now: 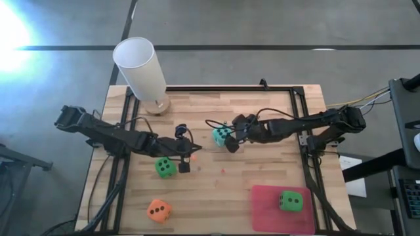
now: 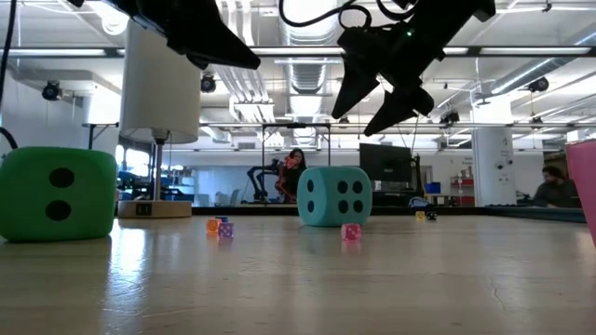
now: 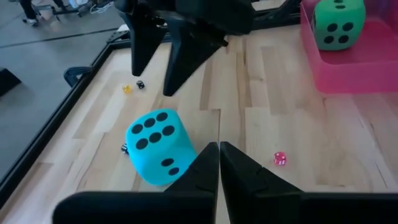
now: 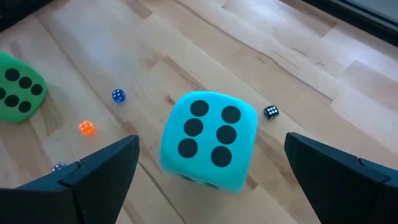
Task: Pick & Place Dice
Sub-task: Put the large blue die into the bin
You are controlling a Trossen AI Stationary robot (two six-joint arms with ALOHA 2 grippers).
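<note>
fingers of the right gripper (image 1: 228, 139) spread wide and empty just above the teal die (image 1: 220, 136) mid-table, while the left gripper (image 1: 186, 157), pinched closed, hovers beside a green die (image 1: 165, 167).

Teal die (image 1: 221, 136), two green dice (image 1: 165, 167), orange die (image 1: 159, 210), all dark-pipped; pink tray (image 1: 266, 213).

My right gripper (image 1: 231, 136) hangs wide open above the teal die (image 1: 220, 136), with free wood on both its sides. My left gripper (image 1: 184, 159) stands near, beside one green die (image 1: 165, 167).
</note>
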